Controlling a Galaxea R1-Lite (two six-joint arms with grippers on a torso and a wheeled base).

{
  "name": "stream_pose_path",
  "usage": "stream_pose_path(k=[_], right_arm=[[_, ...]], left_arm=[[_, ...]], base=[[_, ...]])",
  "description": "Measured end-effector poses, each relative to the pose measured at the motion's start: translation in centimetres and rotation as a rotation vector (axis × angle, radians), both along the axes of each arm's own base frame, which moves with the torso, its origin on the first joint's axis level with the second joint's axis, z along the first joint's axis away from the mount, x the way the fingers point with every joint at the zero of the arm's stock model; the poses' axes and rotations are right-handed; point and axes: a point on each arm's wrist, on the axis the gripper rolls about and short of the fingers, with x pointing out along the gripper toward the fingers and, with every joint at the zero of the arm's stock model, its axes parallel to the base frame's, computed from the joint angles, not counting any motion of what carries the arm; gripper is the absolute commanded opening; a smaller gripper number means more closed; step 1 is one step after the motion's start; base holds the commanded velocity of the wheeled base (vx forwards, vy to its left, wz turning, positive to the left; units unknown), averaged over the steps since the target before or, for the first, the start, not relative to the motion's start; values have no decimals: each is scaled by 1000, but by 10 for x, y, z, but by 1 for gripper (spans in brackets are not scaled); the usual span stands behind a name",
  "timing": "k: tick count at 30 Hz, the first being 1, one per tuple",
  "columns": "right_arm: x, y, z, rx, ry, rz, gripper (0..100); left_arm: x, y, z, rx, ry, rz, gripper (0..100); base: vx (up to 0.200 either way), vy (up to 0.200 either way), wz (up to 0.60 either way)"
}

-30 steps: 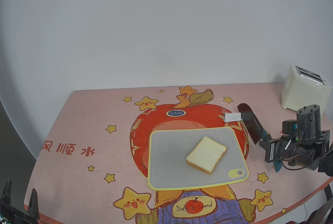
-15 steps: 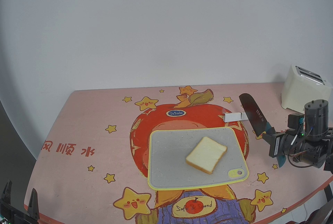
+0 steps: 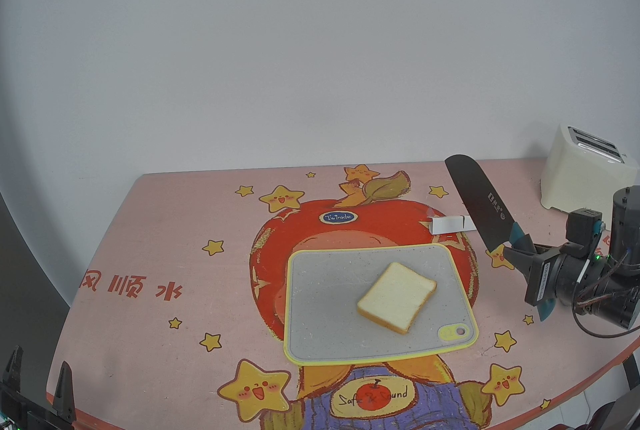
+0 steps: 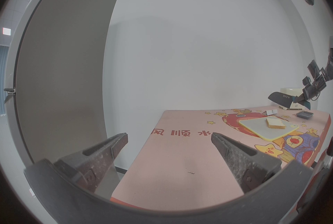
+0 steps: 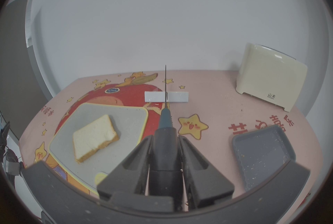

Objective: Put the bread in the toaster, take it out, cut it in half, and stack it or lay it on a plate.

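Right gripper [image 3: 530, 253]: mine, clamped tight on the handle of the knife [image 3: 481, 201] — blade slanting up, off the table, right side of the head view.
Left gripper [image 4: 169, 138]: fingers spread wide, lower left corner of the head view.
Bread [image 3: 397, 296]: one whole slice lying flat on the cutting board [image 3: 320, 318], centre of frame.
Toaster [image 3: 585, 168]: far right edge — well apart from the bread.

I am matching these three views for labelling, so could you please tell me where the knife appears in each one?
Head view: knife above the table between cutting board and toaster, held by the right gripper.
Left wrist view: knife far off, in front of the toaster.
Right wrist view: knife edge-on, handle in the right gripper.
Shared landmark: bread on the cutting board.
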Motion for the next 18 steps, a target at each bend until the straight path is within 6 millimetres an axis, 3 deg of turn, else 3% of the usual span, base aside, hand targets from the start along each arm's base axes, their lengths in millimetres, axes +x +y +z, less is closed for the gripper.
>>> stream_pose_path(k=[18], right_arm=[[-3,1,4,0,-23,21,0]], left_arm=[[0,0,0,0,0,0,100]], base=[[0,0,0]])
